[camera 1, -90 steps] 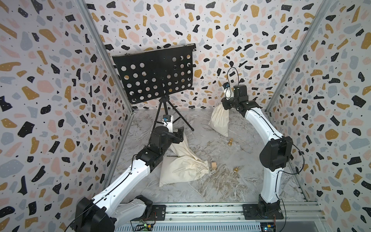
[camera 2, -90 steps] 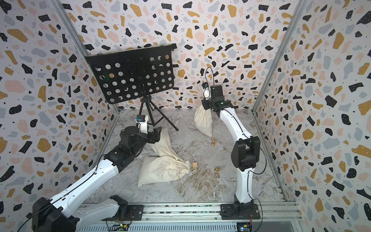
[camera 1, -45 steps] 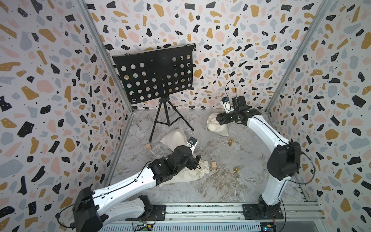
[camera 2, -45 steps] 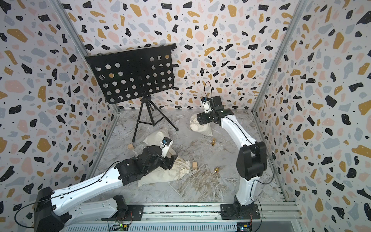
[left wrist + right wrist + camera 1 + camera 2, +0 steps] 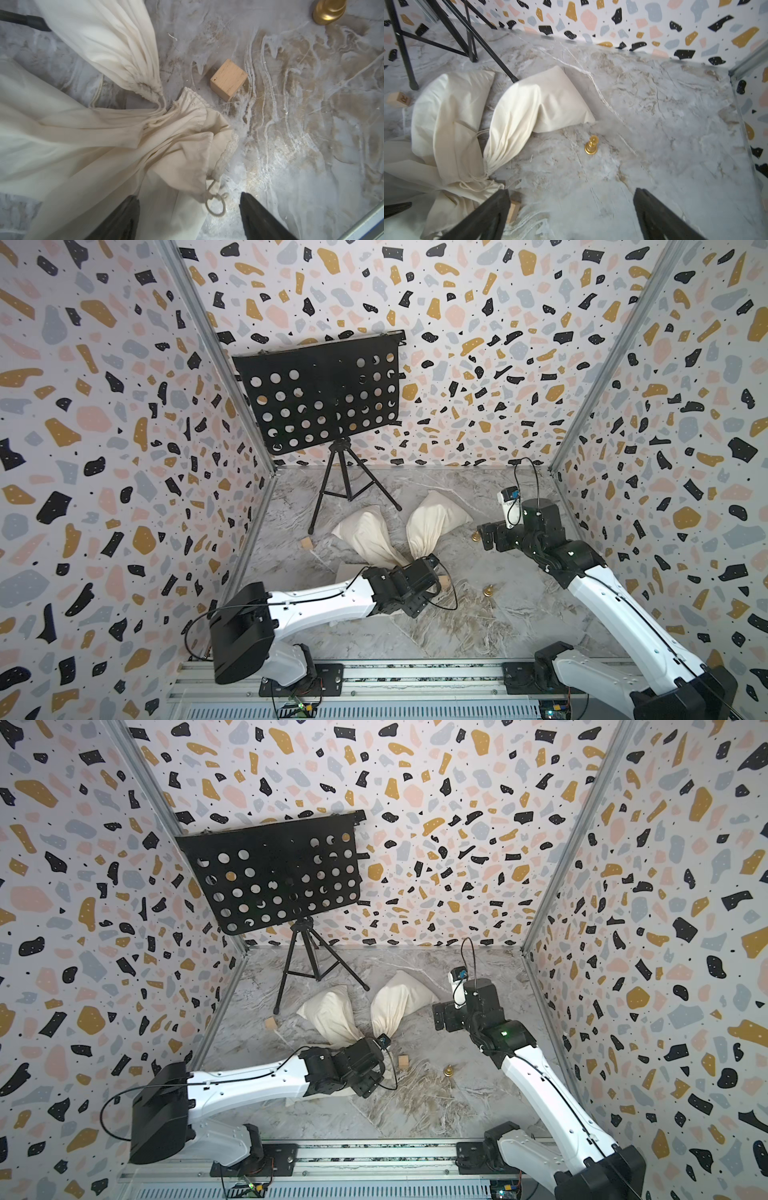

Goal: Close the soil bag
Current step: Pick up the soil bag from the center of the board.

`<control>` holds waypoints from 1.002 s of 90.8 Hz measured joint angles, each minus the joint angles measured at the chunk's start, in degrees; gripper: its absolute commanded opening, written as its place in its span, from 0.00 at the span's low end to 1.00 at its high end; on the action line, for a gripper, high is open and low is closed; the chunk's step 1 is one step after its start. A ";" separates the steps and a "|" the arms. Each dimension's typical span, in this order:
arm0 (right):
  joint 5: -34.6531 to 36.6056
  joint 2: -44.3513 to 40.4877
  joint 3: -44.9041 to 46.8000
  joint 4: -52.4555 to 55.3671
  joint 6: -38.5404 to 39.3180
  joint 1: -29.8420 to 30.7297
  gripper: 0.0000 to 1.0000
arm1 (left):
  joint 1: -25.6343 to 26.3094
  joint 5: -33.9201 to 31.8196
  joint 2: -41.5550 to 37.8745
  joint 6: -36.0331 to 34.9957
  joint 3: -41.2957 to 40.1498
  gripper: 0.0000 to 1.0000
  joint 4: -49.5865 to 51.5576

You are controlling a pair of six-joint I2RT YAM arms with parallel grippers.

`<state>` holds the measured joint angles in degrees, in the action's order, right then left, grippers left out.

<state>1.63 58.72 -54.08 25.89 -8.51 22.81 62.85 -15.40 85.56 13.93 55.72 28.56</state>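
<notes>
The soil bag (image 5: 176, 149) looks soft and limp; I'd take its drawstring loop (image 5: 211, 195), low centre in the left wrist view. The left end effector (image 5: 188, 196) and right end effector (image 5: 571, 190) gape, empty.

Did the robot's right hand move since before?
Yes. The right gripper has come down and forward, away from the back wall, toward the front rail.
</notes>
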 measured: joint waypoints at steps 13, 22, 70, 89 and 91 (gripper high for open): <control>0.35 -1.40 1.88 -0.55 -0.33 0.07 1.00 | -0.13 -0.04 8.87 -0.50 3.98 0.35 -0.46; 0.26 -1.49 1.97 -1.97 -0.33 0.15 0.99 | -0.81 -0.09 11.65 -1.18 4.33 0.01 -0.28; -11.91 2.38 3.96 -12.26 -0.07 10.27 0.90 | -25.75 5.09 -21.75 3.32 3.85 0.00 -7.76; -16.50 4.70 3.96 -18.84 -0.35 18.12 0.87 | -26.38 8.04 -21.14 7.02 3.85 0.00 -11.76; -16.74 5.27 3.93 -19.39 -0.33 18.73 0.87 | -26.38 8.24 -21.05 7.39 3.80 0.00 -12.04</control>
<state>-15.11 63.99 -50.15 6.50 -8.84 41.54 36.47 -7.16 64.51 21.32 59.53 16.51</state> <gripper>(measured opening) 0.884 0.043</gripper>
